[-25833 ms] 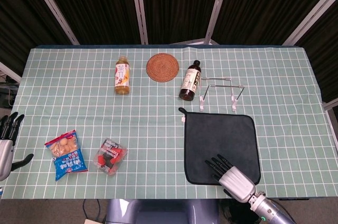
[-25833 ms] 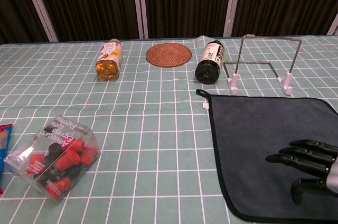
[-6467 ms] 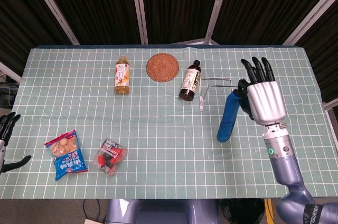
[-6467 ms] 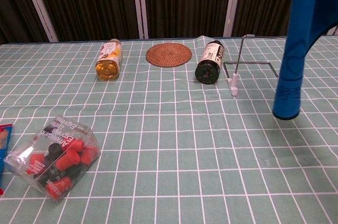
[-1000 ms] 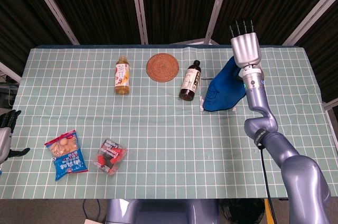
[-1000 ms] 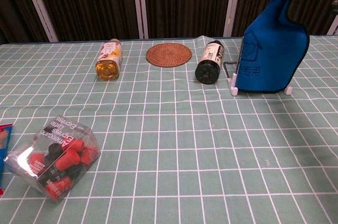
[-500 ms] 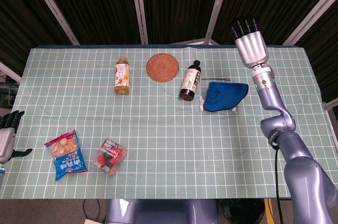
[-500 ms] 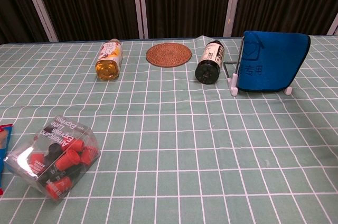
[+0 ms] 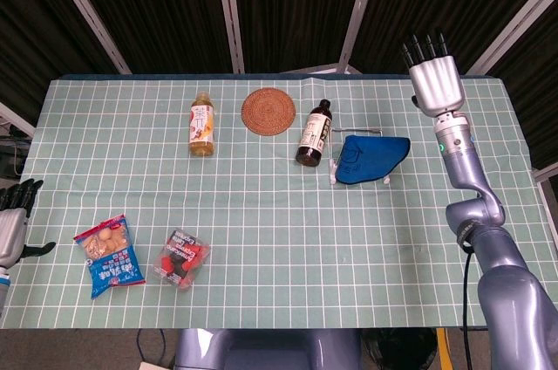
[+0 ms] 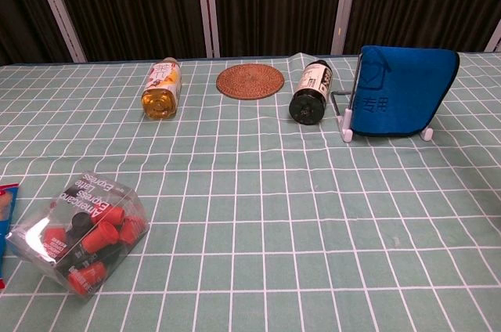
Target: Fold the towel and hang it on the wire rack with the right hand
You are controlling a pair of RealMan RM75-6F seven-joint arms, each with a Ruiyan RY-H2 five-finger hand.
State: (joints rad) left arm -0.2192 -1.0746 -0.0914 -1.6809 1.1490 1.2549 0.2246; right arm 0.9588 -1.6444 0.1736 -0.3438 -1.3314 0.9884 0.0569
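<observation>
**Towel draped on rack; right hand raised clear**

The table (image 9: 261, 213), covered in a green checked cloth, carries all items. The right hand (image 9: 434, 80) is held above the far right of the table, well apart from the rack, fingers extended close together and holding nothing. The left hand (image 9: 10, 230) sits at the near left edge, only partly in view; it is open, its fingers and thumb extended. The blue towel (image 10: 403, 89) hangs folded over the wire rack (image 10: 345, 117), its lower edge near the rack's white feet. A dark bottle (image 10: 310, 95) lies just left of the rack. A woven coaster (image 10: 250, 81) and a yellow bottle (image 10: 160, 88) lie further left. A blue snack bag (image 9: 110, 255) and a clear box of red pieces (image 10: 78, 232) rest near the front left.
</observation>
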